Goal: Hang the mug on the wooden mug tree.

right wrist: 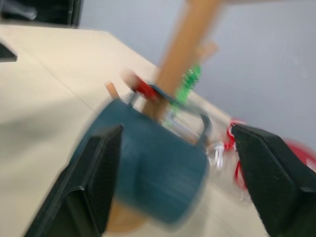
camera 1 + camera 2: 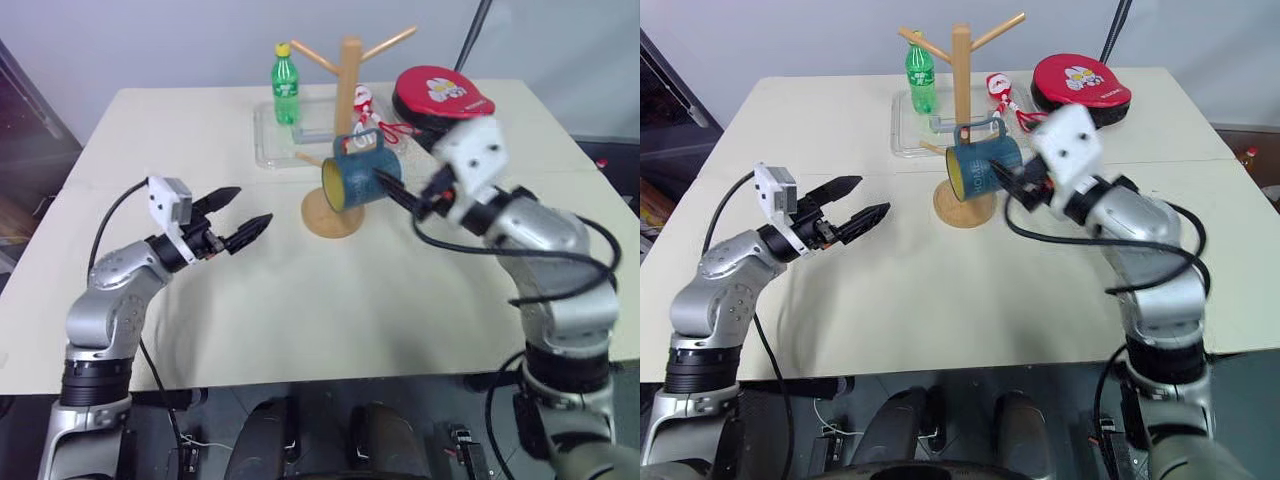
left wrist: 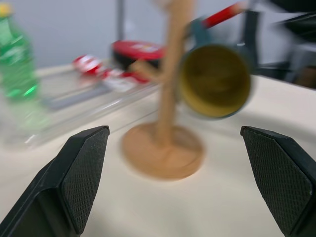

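While the mug (image 2: 360,180) hangs by its handle on a low peg of the wooden mug tree (image 2: 345,130), yellow mouth toward the left arm, the right gripper (image 2: 398,197) sits just beside its base with fingers spread and holding nothing. The left gripper (image 2: 245,215) hovers apart over the table (image 2: 300,300), fingers parted and empty.

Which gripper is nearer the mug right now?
Right. The right gripper sits open just beside the mug, which hangs on the mug tree. The left gripper is open too, well off on the mug's other side, above the table.
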Controlling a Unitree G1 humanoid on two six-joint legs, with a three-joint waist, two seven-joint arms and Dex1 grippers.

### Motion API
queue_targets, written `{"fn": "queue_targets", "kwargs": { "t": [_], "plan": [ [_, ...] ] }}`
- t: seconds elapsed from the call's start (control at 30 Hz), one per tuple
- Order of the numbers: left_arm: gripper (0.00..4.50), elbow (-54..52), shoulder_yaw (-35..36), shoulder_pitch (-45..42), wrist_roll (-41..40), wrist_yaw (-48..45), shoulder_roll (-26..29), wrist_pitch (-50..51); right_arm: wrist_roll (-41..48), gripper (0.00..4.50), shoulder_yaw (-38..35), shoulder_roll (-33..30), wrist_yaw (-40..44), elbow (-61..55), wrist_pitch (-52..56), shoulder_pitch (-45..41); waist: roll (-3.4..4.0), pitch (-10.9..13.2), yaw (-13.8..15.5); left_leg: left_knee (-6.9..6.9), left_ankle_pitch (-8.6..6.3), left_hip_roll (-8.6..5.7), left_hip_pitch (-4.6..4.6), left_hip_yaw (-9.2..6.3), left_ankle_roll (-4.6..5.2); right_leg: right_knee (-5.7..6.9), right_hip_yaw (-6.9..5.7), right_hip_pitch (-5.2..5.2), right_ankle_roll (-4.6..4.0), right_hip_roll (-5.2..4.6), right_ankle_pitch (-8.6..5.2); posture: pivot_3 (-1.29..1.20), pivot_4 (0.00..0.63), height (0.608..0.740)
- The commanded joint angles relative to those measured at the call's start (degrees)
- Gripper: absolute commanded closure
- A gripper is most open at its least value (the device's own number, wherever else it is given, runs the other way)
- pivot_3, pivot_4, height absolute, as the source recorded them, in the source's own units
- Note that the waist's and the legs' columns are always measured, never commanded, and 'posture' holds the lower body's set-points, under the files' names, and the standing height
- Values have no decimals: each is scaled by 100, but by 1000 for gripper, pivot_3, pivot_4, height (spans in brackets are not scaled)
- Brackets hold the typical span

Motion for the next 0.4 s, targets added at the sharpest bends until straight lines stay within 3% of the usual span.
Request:
{"fn": "queue_targets", "kwargs": {
  "t": [0.03,0.17,0.4],
  "plan": [
    [0,245,151,196,394,412,-141,-419,401,915,-422,248,38,5,-512,722,-1,0,1,-3,0,0,2,0,0,0,0,0,0,0,0,0,150,739],
    [0,439,191,496,699,821,-375,-687,329,915,-247,604,-96,589,-1303,1219,-1,1,-23,-8,0,0,7,2,0,1,2,-2,0,0,0,0,150,739],
    [0,47,181,1037,848,1240,-612,-756,444,915,-12,862,-54,1527,-2037,1177,-1,1,-8,-10,0,0,9,1,-2,0,4,-2,0,-4,0,0,150,739]
  ]
}}
